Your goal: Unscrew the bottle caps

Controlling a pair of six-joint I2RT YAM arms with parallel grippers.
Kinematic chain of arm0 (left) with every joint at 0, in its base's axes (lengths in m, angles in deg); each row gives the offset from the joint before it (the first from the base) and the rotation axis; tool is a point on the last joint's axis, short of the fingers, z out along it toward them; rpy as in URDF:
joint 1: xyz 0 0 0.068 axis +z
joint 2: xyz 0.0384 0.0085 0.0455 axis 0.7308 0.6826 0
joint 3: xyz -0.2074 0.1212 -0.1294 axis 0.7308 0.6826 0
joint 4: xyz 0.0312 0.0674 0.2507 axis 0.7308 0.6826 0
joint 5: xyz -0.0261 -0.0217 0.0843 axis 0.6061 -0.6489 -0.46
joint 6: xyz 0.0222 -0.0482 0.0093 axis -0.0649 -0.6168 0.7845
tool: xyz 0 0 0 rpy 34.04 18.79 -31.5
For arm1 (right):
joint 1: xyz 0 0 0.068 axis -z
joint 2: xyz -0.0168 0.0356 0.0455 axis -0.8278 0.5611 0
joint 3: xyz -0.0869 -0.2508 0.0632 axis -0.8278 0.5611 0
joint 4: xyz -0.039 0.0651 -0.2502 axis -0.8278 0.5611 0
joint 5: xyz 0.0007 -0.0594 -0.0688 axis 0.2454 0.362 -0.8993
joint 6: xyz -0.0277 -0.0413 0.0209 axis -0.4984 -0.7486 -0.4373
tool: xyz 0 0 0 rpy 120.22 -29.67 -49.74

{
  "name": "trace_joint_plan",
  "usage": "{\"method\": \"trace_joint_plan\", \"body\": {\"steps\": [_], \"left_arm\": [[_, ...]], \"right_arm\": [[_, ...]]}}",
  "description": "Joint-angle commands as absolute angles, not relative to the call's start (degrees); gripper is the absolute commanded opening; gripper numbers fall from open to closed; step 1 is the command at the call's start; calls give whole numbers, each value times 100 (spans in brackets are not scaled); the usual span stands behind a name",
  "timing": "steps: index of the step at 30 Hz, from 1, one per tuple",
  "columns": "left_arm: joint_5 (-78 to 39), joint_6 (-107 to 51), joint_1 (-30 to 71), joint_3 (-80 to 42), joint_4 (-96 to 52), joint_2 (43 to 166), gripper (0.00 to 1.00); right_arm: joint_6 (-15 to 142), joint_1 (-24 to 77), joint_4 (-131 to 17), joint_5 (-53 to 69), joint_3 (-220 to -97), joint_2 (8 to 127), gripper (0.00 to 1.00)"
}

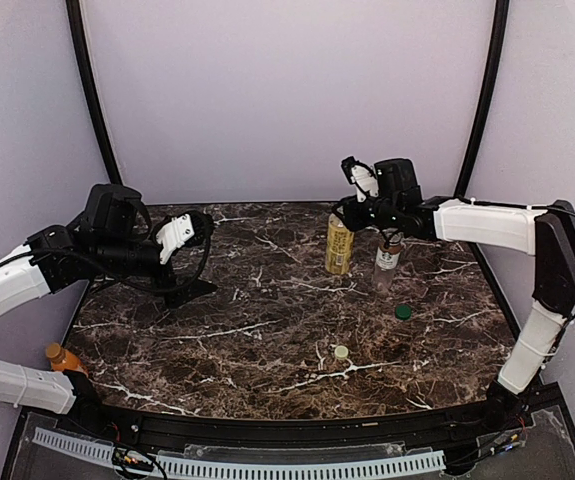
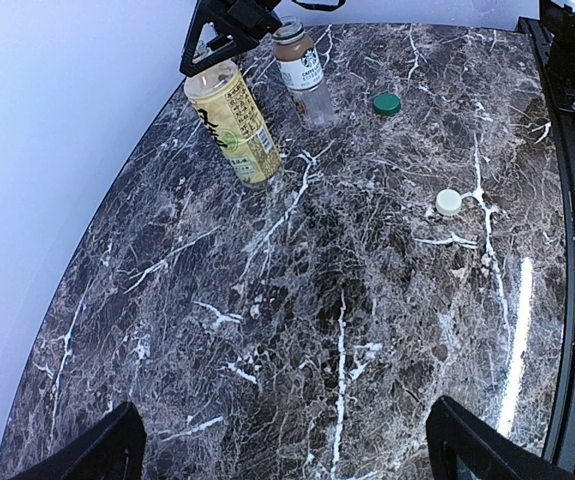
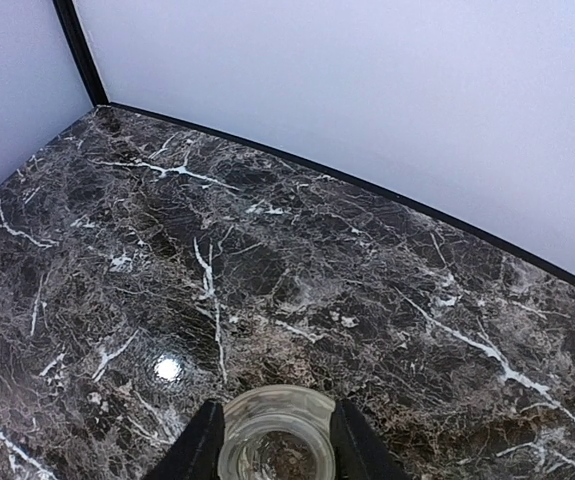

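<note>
Lying loose on the dark marble table (image 1: pixel 267 330) are two bottle caps: the dark green cap (image 1: pixel 403 311) at about 3 o'clock in the overhead view, and the pale cream cap (image 1: pixel 341 352) at about 5 o'clock, well apart from each other. Both are apart from the two bottles, which stand upright side by side at about 1 o'clock. These are the yellow-labelled bottle (image 2: pixel 235 120) and, just to its right, the short clear white-labelled bottle (image 2: pixel 305 70).

The right gripper (image 3: pixel 277 445) reaches in over the yellow-labelled bottle. In its wrist view its fingers sit tight against both sides of an open, uncapped mouth, and it appears to be holding the bottle by the neck. The left gripper (image 2: pixel 289 445) hovers at about 9 o'clock, spread wide and holding nothing.

The squat orange bottle (image 1: pixel 62 357) is at about 8 o'clock, off the table's edge beside the left arm. Whether it is capped is too small to tell.

The two bottles on the table seem done. The next move probably calls for letting go, then drawing both arms back, leaving the orange bottle where it is.
</note>
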State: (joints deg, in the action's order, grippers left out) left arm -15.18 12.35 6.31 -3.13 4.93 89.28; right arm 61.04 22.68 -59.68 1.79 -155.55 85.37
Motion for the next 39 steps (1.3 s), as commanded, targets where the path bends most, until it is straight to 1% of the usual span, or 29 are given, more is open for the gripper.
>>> {"method": "trace_joint_plan", "body": {"steps": [1, 4, 5, 6, 12, 15, 16, 19, 20, 21, 22, 23, 24, 25, 26, 27, 29, 33, 35, 37, 39], "left_arm": [[-1533, 1277, 661, -270, 452, 8936, 99], [-1533, 1279, 661, -266, 452, 8937, 99], [-1540, 1273, 661, -264, 452, 8930, 99], [-1543, 1271, 661, -256, 463, 8925, 99], [-1665, 1316, 674, -206, 524, 8873, 99], [-1849, 1613, 715, -251, 746, 8869, 99], [-1890, 1744, 749, -275, 1016, 8894, 99], [-2411, 2939, 807, -408, 2056, 9010, 99], [-2874, 3198, 816, -449, 2313, 9175, 99], [-3159, 3559, 817, -606, 2937, 9315, 99], [-3709, 3666, 847, -720, 3250, 9664, 99], [-3941, 3727, 873, -985, 4004, 9868, 99], [-4225, 3658, 1004, -1165, 4438, 10328, 98], [-4226, 3417, 1100, -1587, 5270, 10551, 94], [-3982, 3275, 1375, -1812, 5678, 10964, 92], [-3805, 2963, 1510, -2225, 6357, 11124, 90], [-3565, 2564, 1881, -2615, 6975, 11445, 90], [-4089, 2095, 2599, -2470, 7122, 11244, 93], [-4074, 2106, 3199, -2294, 7126, 11014, 94], [-4029, 2213, 4078, -2081, 7120, 10691, 94], [-3912, 2308, 4560, -1846, 7067, 10405, 94]], "right_arm": [[6168, 2305, -5970, 364, -15514, 8450, 52], [6111, 2302, -5836, 348, -15631, 8424, 80], [6085, 2296, -5796, 329, -15678, 8410, 94], [6053, 2298, -5779, 337, -15707, 8394, 98], [5899, 2291, -5516, 454, -15953, 8246, 99], [5811, 2292, -5373, 539, -16136, 8068, 99], [5778, 2297, -5323, 588, -16198, 7999, 99], [5757, 2291, -5198, 778, -16350, 7758, 99], [5752, 2286, -5176, 849, -16375, 7672, 99], [5763, 2283, -5167, 929, -16387, 7594, 99], [5789, 2270, -5160, 1022, -16385, 7511, 99], [5805, 2255, -5161, 1068, -16379, 7440, 99], [5812, 2234, -5161, 1090, -16369, 7380, 99], [5812, 2197, -5170, 1096, -16354, 7319, 99], [5820, 2158, -5165, 1089, -16331, 7270, 98], [5817, 2114, -5162, 1092, -16309, 7230, 98], [5806, 2012, -5157, 1079, -16260, 7163, 99], [5761, 1812, -5051, 1064, -16258, 7110, 98], [5742, 1709, -4958, 1057, -16305, 7099, 99], [5719, 1595, -4862, 1019, -16353, 7088, 99], [5724, 1491, -4808, 946, -16357, 7043, 99]]}}
